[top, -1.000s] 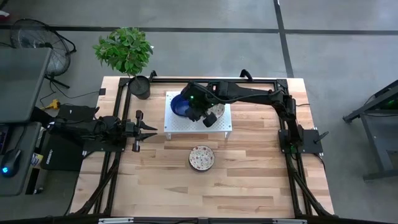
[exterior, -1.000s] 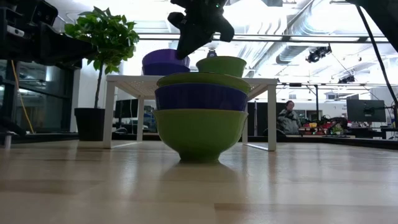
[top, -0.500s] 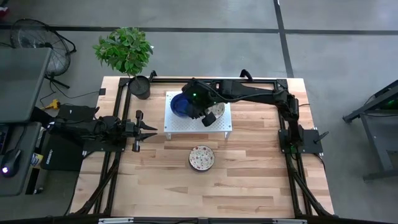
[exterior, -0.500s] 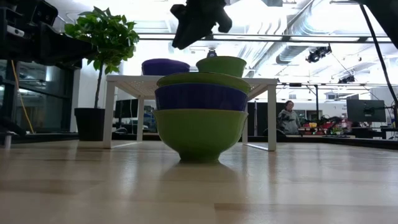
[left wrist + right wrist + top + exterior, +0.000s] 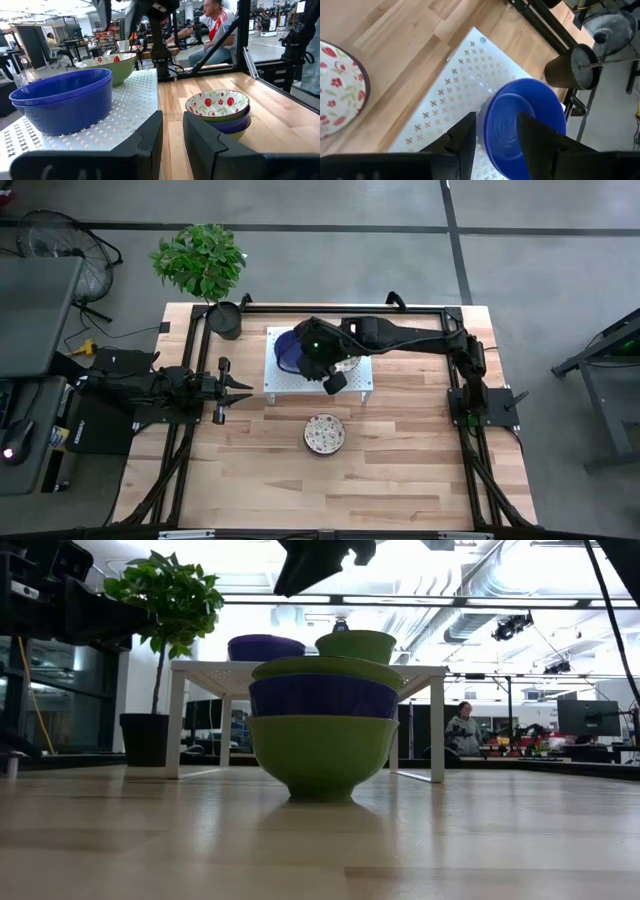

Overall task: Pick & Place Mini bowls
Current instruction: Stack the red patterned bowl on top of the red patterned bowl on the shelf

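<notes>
Two nested deep-blue mini bowls [image 5: 287,350] sit on a white perforated stand [image 5: 285,383]; they also show in the low view [image 5: 266,646] and the left wrist view [image 5: 62,97]. A cream floral bowl, green outside [image 5: 356,645], stands beside them on the stand. A stack of three bowls [image 5: 324,434], floral one on top, rests on the table in front of the stand. My right gripper [image 5: 322,370] hovers open and empty above the stand, clear of the blue bowls [image 5: 520,117]. My left gripper [image 5: 243,388] waits open at the table's left.
A black plant pot [image 5: 225,320] with a green plant stands at the far left corner, beside the stand. Black frame rails run along the table's far, left and right edges. Bare wood lies in front of the stack [image 5: 322,730]. People sit in the room beyond.
My right gripper has risen from the blue bowls on the stand and drifted slightly toward the table's near edge. The upper blue bowl, which stood higher a second ago, now sits nested in the lower one.
</notes>
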Robot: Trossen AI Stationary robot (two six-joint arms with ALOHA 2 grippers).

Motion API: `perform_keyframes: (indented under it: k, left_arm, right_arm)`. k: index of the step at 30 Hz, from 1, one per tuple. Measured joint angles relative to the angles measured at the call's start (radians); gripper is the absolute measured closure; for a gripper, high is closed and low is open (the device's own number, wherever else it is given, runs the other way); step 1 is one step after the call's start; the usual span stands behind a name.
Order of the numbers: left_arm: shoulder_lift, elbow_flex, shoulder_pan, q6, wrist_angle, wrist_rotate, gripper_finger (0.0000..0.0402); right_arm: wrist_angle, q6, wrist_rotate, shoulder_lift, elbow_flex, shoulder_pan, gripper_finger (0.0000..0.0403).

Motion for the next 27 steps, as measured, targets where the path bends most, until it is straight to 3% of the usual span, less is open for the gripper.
perform_keyframes:
  k: [27]
  left_arm:
    - [0.0,0.0,0.0,0.0,0.0,0.0,0.033]
  right_arm:
    - [-0.086,0.67,0.215,-0.001,-0.002,0.329,0.0273]
